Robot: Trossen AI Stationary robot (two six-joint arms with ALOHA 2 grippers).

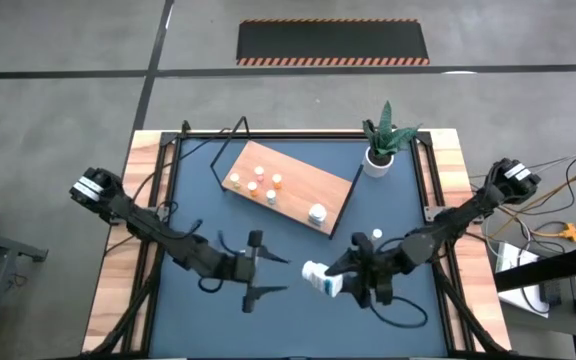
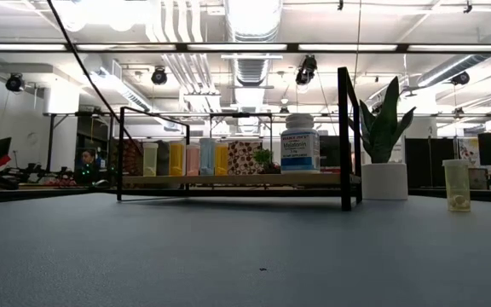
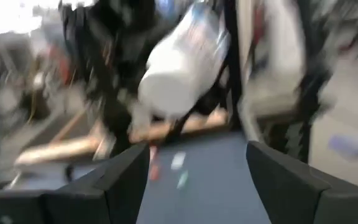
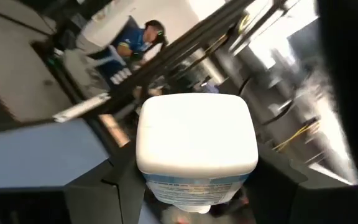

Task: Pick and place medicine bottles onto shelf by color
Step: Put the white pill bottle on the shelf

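Bottle in transit, right end effector loaded.
High view: my right end effector is clamped on a big white bottle lying tilted over the dark tabletop, near the shelf, where small bottles and another big white bottle stand. My left end effector is moving alongside, fingers spread, empty.
Low view: the shelf row runs yellowish, orange and pink, with the labelled white bottle at its end; a lone yellowish bottle stands off the shelf on the tabletop.
Left wrist view: blurred; held bottle ahead.
Right wrist view: white base faces me between my fingers.
Judgement: turn upright, keep the grip firm, clear the black frame, set down beside the white one.
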